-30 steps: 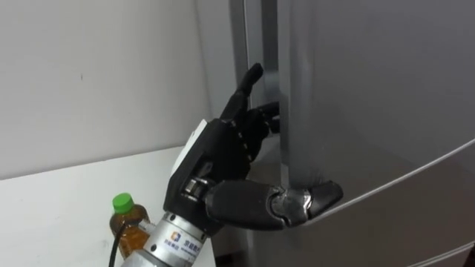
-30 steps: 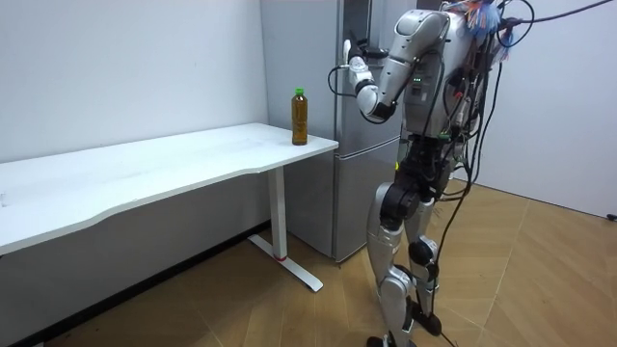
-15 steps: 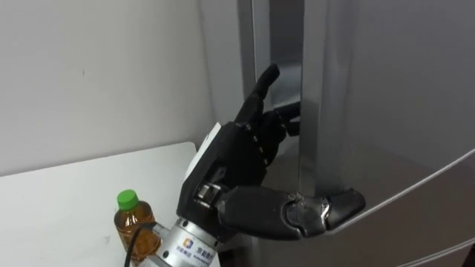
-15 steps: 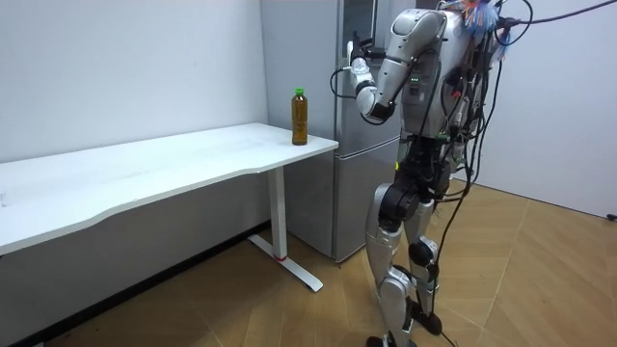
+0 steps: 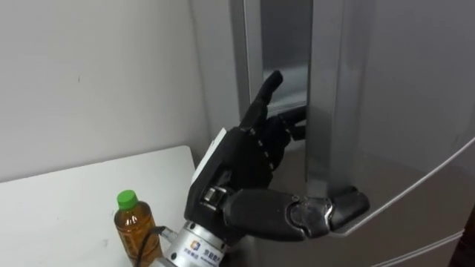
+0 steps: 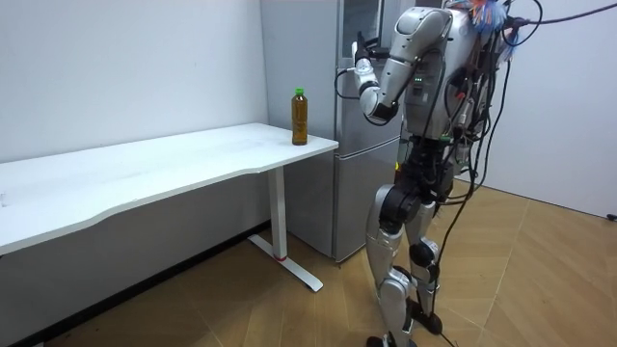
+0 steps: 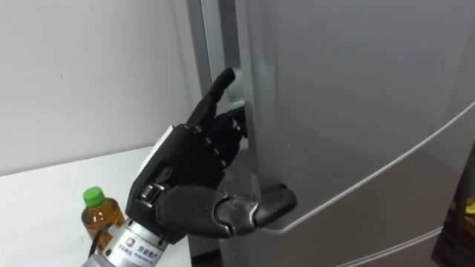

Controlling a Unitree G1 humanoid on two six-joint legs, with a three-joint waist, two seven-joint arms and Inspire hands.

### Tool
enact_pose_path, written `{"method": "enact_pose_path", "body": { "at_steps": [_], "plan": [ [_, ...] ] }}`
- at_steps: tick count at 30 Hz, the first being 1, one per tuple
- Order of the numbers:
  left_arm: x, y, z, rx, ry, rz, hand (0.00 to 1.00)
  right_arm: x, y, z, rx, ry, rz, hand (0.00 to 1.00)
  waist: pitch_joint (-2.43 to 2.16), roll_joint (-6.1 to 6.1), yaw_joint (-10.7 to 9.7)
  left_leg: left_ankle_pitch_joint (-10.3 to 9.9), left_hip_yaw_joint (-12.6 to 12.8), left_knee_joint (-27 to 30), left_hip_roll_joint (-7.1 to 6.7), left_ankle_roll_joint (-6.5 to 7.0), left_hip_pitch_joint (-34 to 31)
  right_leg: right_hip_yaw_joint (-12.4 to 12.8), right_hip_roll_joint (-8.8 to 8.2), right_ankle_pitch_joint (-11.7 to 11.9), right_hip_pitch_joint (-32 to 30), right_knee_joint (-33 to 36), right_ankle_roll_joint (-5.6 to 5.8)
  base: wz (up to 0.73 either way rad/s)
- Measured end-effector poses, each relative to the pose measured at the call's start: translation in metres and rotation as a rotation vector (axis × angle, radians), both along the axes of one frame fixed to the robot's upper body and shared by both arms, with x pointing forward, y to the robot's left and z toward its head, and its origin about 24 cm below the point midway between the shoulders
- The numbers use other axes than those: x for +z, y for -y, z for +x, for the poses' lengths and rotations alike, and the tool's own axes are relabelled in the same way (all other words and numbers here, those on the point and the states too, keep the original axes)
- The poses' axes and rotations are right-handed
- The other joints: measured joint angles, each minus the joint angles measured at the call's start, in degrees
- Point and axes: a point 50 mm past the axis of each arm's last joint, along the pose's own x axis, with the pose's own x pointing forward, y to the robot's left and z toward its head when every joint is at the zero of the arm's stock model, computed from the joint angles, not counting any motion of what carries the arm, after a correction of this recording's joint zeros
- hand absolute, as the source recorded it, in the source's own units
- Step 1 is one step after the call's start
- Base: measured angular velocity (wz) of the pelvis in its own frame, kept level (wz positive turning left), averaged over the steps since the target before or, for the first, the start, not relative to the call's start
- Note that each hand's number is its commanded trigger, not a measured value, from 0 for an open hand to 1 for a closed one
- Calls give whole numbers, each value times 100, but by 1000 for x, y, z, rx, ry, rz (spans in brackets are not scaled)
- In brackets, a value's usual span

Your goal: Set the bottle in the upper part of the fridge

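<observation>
A bottle (image 5: 133,226) of amber drink with a green cap stands upright on the white table (image 5: 67,200), near its corner beside the fridge. My left hand (image 5: 237,167) grips the left edge of the silver upper fridge door (image 5: 386,111). Its fingers curl behind the edge, one finger points up, and the thumb lies across the door's front. The door stands a little ajar, with a narrow gap (image 5: 286,52) showing the inside. In the room view I stand upright before the fridge (image 6: 352,145), left hand (image 6: 363,69) raised to the door, the bottle (image 6: 300,118) to the room view's left.
The long white table (image 6: 174,159) runs along the wall, its end close to the fridge's side. A wood floor lies around me, open on the room view's right. The lower fridge door (image 7: 386,215) is closed below a thin seam.
The upper door has swung out a little with my left hand on its edge, so the gap has widened. The bottle has stayed where it was.
</observation>
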Motion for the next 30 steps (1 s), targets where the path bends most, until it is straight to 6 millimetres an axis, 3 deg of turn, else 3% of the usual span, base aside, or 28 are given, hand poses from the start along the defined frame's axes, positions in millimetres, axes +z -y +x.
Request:
{"method": "enact_pose_path", "body": {
  "at_steps": [12, 16, 20, 23, 27, 30],
  "plan": [
    [-1, 19, -11, -84, 22, -1, 0, 0, 0, 2, 8, 7, 3, 0, 11, 22, -16, -42, 82, -5, -1, 75, 24, 21, -19, 79, -8, -13, 41, -1],
    [0, 27, -16, -138, 36, -1, 0, 0, -1, 5, 22, 13, 8, 0, 18, 12, -40, -57, 175, -14, -2, 97, 37, 141, -19, 89, -36, -14, 53, -12],
    [4, 41, -21, -229, 72, 17, 0, 1, -3, 11, 49, 22, 5, 0, 32, 0, -252, -58, 303, -57, 2, 97, 38, 259, -9, 98, -87, -15, 67, -19],
    [4, 53, -26, -337, 100, 64, 0, 2, -3, 15, 52, 33, 4, 0, 57, 57, -366, -60, 473, -112, 4, 93, 52, 417, 16, 97, -149, -18, 68, -32],
    [-12, 74, -27, -500, 63, 213, 0, 3, -2, 18, 52, 47, 2, 0, 73, 110, -564, -69, 563, -137, 12, 73, 51, 488, 38, 97, -221, -19, 67, -17],
    [-19, 78, -24, -550, 38, 267, 0, 3, -1, 17, 42, 42, -1, 0, 85, 138, -649, -66, 634, -140, 27, 59, 52, 575, 69, 99, -265, -5, 62, -12]
  ]
}}
